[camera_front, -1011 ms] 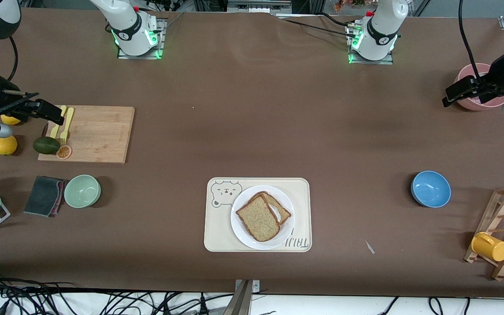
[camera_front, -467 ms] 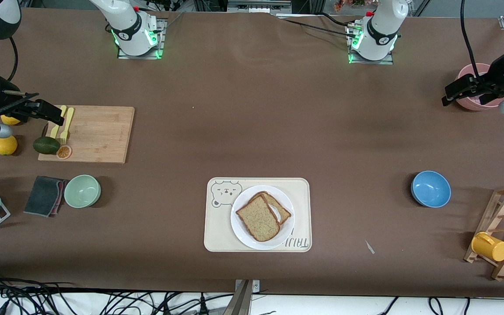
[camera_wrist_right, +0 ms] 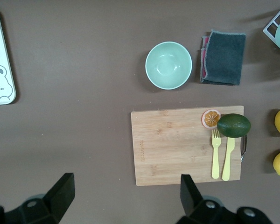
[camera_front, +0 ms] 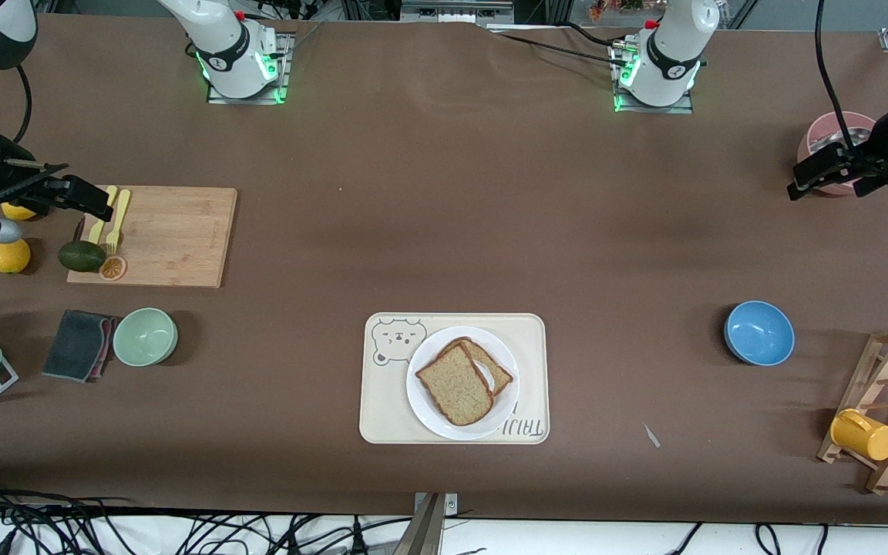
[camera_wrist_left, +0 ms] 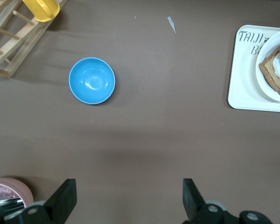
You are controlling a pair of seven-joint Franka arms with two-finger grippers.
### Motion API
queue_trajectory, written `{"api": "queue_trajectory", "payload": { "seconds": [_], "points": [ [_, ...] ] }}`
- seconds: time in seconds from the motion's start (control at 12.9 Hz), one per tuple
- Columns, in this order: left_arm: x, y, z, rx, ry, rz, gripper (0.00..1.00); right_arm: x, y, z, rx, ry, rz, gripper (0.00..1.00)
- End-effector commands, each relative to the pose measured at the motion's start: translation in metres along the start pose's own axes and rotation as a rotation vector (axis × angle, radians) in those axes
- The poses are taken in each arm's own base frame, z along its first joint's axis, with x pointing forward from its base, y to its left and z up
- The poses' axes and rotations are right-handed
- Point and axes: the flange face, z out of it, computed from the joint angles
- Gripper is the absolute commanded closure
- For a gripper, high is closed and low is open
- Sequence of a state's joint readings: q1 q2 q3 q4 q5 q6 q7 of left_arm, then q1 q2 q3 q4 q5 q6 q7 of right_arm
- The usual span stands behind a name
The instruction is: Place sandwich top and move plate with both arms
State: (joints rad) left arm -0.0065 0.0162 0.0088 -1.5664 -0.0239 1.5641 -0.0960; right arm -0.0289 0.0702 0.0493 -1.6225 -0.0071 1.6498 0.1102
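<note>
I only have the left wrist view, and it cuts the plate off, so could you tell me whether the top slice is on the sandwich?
Observer: Yes, the top slice lies on the egg slice, offset from it.
Operator: Thanks. Where is the right gripper?
Observer: The right gripper is over the forks' end of the cutting board, fingers open and empty.
Operator: Is the plate off the tray?
Observer: No, the plate sits on the tray.

Sandwich top on white plate
</note>
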Motion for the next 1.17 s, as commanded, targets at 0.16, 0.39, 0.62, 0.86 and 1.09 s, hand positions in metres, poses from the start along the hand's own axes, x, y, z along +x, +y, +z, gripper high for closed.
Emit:
{"api": "queue_trajectory", "payload": {
  "seconds": [0.16,0.39,0.62,0.86,1.09],
  "points": [
    [-0.002,0.004,0.007,0.082,0.008,0.007,0.0,0.002,0.001,-0.005,0.015,0.008,-0.003,0.0],
    [-0.018,0.0,0.009,0.081,0.027,0.006,0.0,0.003,0.002,-0.008,0.015,0.014,-0.008,0.0],
    [-0.019,-0.001,0.006,0.079,0.03,0.002,0.0,0.003,0.001,-0.008,0.015,0.014,-0.003,0.0],
    [-0.019,-0.001,0.007,0.069,0.029,0.001,0.0,0.003,0.001,-0.007,0.015,0.012,0.006,0.0],
    [-0.019,-0.001,0.007,0.07,0.028,-0.001,0.0,0.004,0.003,-0.007,0.015,0.014,0.011,0.0]
  ]
}}
